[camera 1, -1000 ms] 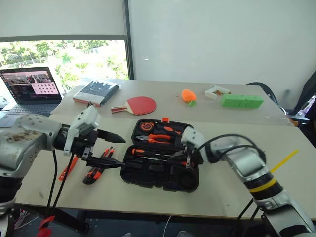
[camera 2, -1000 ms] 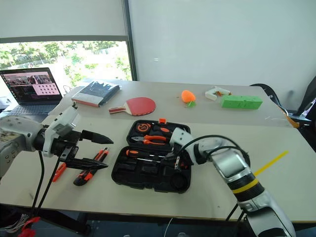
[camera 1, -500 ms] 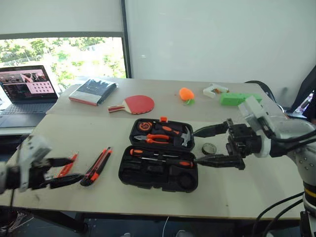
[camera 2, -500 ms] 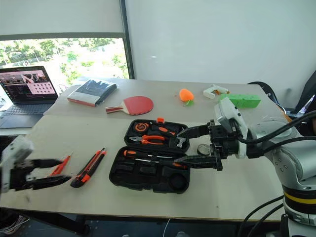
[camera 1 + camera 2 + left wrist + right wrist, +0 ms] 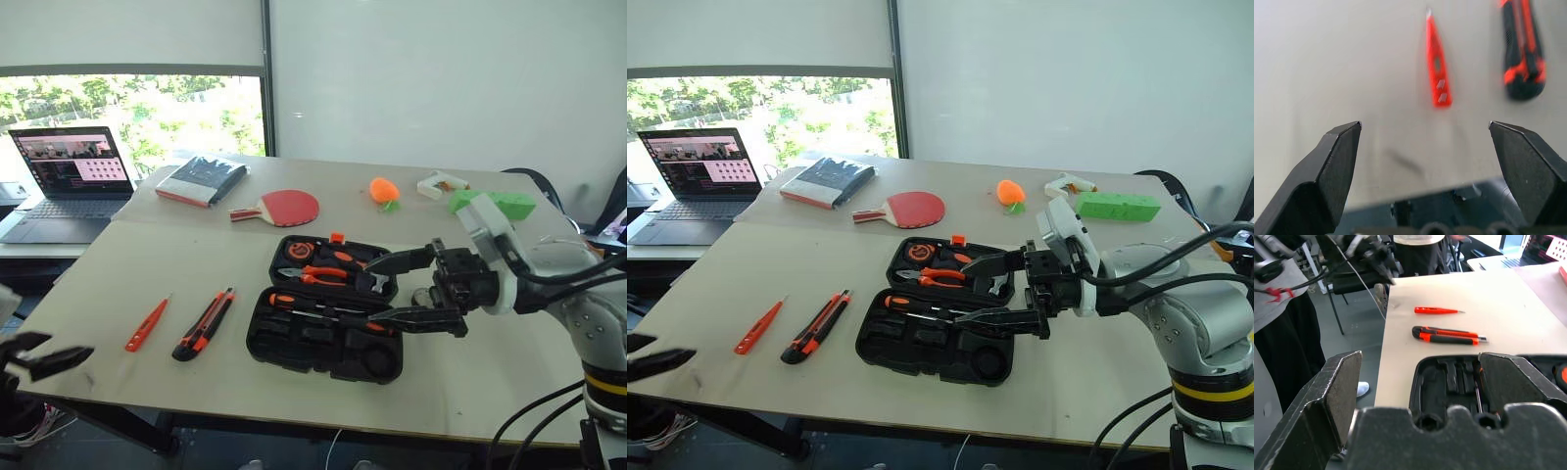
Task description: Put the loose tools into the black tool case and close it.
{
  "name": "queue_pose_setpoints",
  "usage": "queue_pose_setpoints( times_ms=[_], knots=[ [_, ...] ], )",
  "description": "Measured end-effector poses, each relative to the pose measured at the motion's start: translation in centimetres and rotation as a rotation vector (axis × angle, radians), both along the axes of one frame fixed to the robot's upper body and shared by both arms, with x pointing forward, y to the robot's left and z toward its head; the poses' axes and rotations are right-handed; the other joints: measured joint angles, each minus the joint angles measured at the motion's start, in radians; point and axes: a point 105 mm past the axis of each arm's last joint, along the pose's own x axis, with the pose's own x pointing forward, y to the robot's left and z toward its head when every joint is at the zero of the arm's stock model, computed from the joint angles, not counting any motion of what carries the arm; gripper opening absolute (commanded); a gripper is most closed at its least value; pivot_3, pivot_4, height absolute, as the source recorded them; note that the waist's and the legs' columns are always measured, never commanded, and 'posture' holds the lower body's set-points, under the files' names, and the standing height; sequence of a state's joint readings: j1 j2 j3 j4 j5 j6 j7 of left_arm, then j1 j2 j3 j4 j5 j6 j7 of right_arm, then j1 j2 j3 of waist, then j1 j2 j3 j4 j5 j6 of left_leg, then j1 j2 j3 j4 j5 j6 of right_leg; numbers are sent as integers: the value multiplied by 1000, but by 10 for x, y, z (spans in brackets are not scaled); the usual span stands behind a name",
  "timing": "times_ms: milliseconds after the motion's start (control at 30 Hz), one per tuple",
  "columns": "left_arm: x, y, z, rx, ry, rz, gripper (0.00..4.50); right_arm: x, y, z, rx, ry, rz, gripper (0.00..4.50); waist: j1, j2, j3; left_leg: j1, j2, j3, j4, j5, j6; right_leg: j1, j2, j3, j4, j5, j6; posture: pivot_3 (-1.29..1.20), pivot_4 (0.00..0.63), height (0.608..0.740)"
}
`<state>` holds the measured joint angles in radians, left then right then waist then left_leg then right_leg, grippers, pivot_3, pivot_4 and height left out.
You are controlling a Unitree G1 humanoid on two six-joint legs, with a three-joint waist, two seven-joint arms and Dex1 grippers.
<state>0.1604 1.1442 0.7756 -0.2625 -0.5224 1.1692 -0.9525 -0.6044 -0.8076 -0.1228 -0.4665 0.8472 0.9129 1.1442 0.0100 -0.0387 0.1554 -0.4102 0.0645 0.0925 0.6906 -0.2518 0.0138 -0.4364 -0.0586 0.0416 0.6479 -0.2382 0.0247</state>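
Case [image 5: 328, 318] is seen open, mid-table. Right gripper [image 5: 994, 291] is now spread wide above it, empty; a second ago it was down inside the tray, so a tool is judged placed. Left gripper [image 5: 1422, 161] is released too, swung left of the case, past the slim orange screwdriver [image 5: 147, 324] and utility knife [image 5: 204, 323], both unpacked. No readable markings are made out.

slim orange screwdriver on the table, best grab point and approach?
Grip the slim orange screwdriver across the middle of its flat handle, coming from above. It lies flat on the table, apart from the utility knife, so both long sides look free for the fingers. The open left claw, near that edge, looks best placed.
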Motion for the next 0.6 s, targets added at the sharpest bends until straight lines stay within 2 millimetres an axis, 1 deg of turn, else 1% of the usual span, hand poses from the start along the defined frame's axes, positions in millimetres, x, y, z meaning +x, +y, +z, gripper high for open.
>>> queue_pose_setpoints(
  times_ms=[67,200,333,433,500,600],
  knots=[
    [10,-6,0,-9,26,-3,4500,-1,1,0,1,-7,-7,4444,-3,0,0,-1,0,0,-1,0,0,-1,1,0,0,0,0,0,150,736],
    [33,-17,-14,-23,149,-22,4500,-8,3,-2,21,-6,-5,4444,-9,0,0,-1,0,1,-6,0,0,-3,3,0,1,0,-1,0,150,736],
    [52,-13,-27,14,250,-1,4500,-16,6,-11,44,19,-16,4444,-12,0,0,-1,0,1,-9,1,-1,-4,5,1,0,-1,-2,0,150,736],
    [65,-10,-30,22,287,9,4500,-20,8,-15,57,30,-30,4444,-11,-1,0,-2,0,1,-9,1,-1,-4,5,1,0,-1,-2,0,150,736],
    [74,-13,-34,31,324,-5,4500,-25,9,-17,63,35,-34,4444,-6,-1,0,-1,-1,1,-9,1,-1,-3,4,1,0,-1,-2,0,150,736],
    [81,-24,-49,32,410,-60,4500,-32,13,-19,64,34,-25,4444,0,-1,0,-2,-1,1,-8,1,-1,-3,4,1,0,-1,-2,0,150,736]
  ],
)
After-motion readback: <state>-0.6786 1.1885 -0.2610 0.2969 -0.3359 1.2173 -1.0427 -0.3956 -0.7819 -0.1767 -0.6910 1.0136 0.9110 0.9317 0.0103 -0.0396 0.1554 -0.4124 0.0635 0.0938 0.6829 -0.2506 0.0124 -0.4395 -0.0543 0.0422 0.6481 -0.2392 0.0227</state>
